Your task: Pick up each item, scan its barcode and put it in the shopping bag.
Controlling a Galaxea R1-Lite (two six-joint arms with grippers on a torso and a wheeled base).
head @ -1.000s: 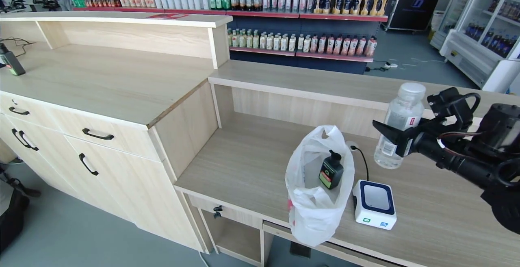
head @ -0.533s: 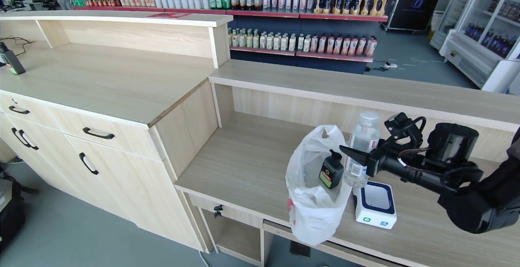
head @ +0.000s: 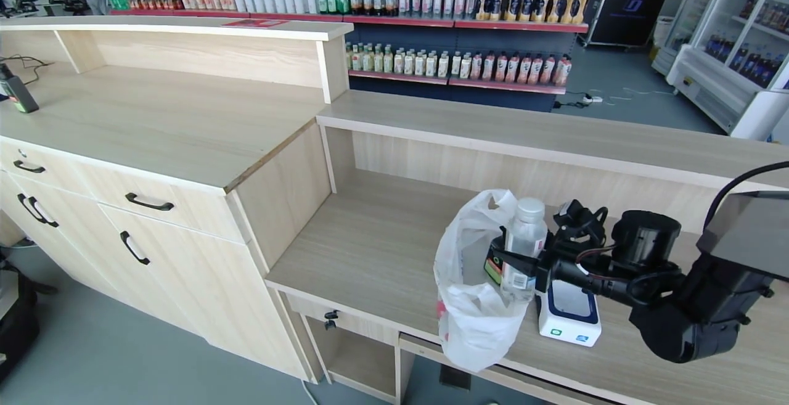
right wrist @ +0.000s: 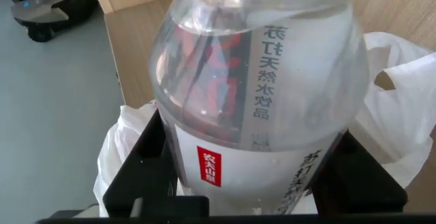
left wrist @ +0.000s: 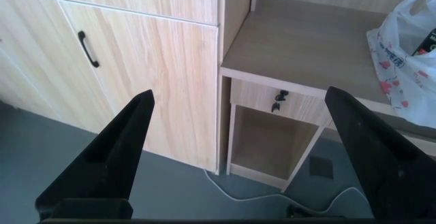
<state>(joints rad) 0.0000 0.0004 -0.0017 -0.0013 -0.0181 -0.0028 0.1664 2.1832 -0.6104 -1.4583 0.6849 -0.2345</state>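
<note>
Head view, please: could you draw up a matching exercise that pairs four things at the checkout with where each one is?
Things
1. clear plastic water bottle
2. dark green pump bottle
3. white plastic shopping bag
4. white box scanner with a dark blue frame

Places
A. stands open at the front edge of the light wooden counter
B. lies flat on the counter beside the bag
C. gripped by the right tool at the bag's mouth
D. stands inside the bag

Pairs: 1-C, 2-D, 3-A, 4-B.
</note>
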